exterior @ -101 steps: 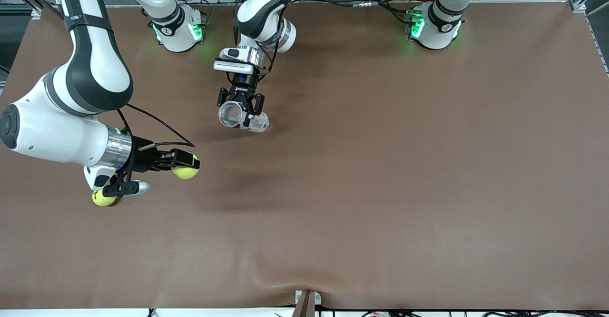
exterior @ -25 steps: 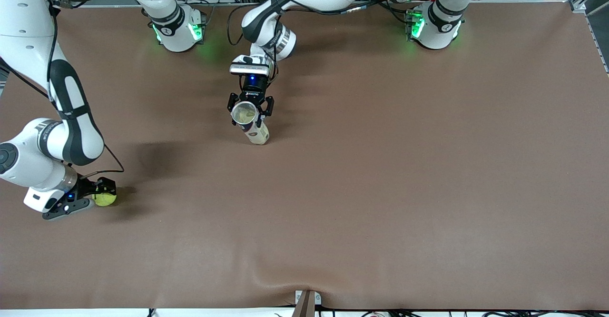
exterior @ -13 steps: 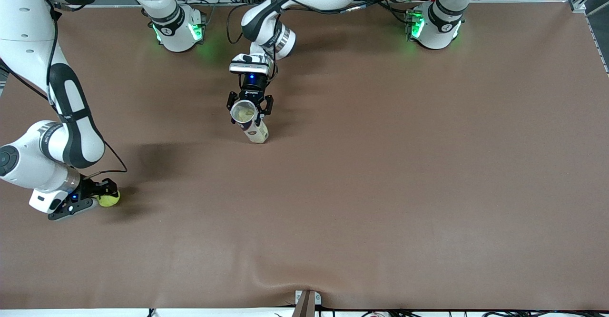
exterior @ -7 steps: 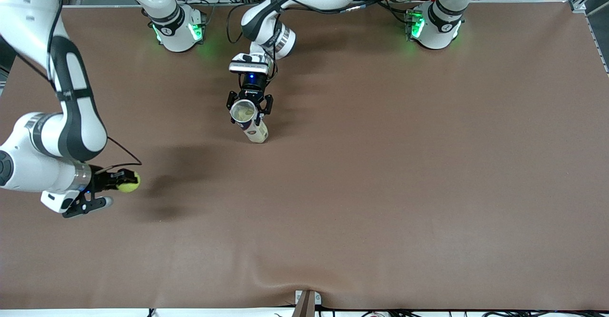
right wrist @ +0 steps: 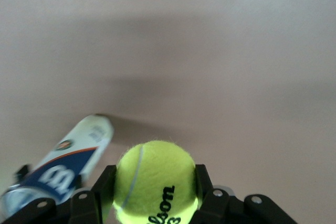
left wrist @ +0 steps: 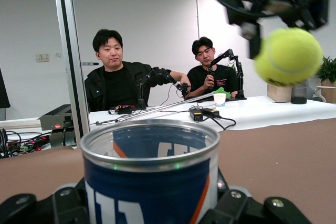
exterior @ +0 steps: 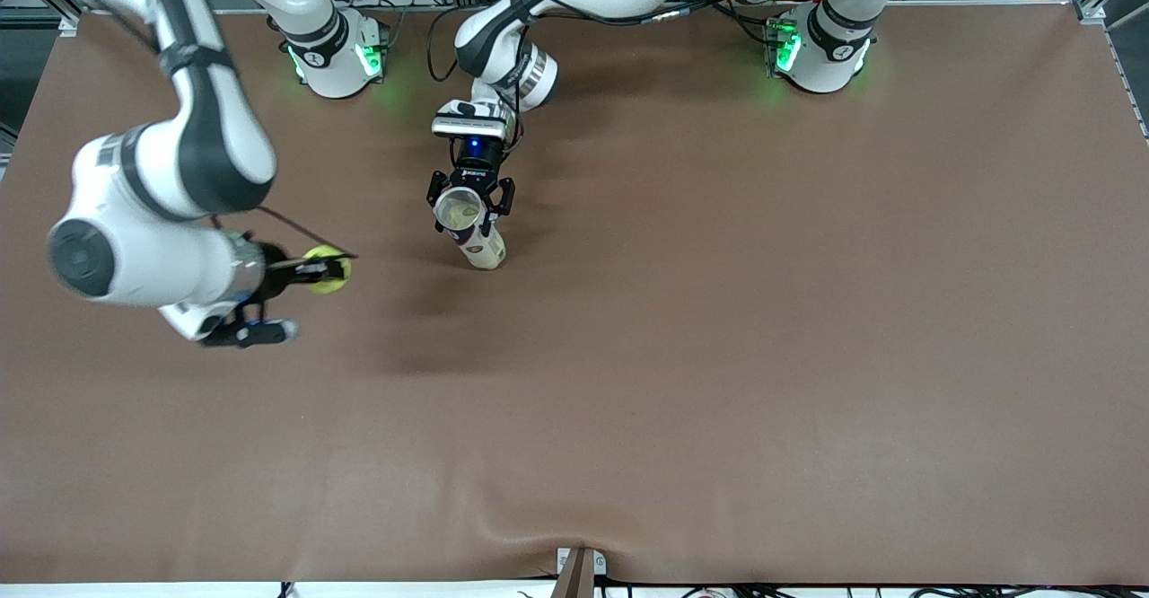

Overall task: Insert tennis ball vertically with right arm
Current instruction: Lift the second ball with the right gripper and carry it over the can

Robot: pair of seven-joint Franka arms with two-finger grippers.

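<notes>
Brown matting [exterior: 718, 356] covered the whole table, creased near the edge closest to the front camera.

The right arm [exterior: 162, 176] reached out from its base, elbow raised, forearm lying roughly level above the mat at its own end of the table. The right gripper [exterior: 325, 270] was up in the air over bare mat, its fingers [right wrist: 202, 182] clamped on either side of the ball [exterior: 325, 271]. From the right wrist camera the ball [right wrist: 155, 181] filled the space between the pads, with a white seam and black lettering showing.

The ball was yellow-green, fuzzy and round, with no damage seen. It hung clear of the mat, and a shadow lay on the mat below it.

The left arm [exterior: 539, 5] reached in from its base and waited, wrist roughly level. The left gripper [exterior: 470, 206] held the can [exterior: 469, 230] by its upper part, jaws partly closed on its wall. The can's base rested on the mat and its open mouth faced up, toward the front camera. It stood toward the left arm's end from the ball. Its body was blue and white with an orange stripe and a metal rim [left wrist: 149, 139]. Something pale yellow-green lay inside.

In the left wrist view the ball [left wrist: 289, 56] hung above the can's rim and to one side, with the can mouth unobstructed. Two seated men [left wrist: 113, 80] and a white desk [left wrist: 252, 113] showed in the background.
</notes>
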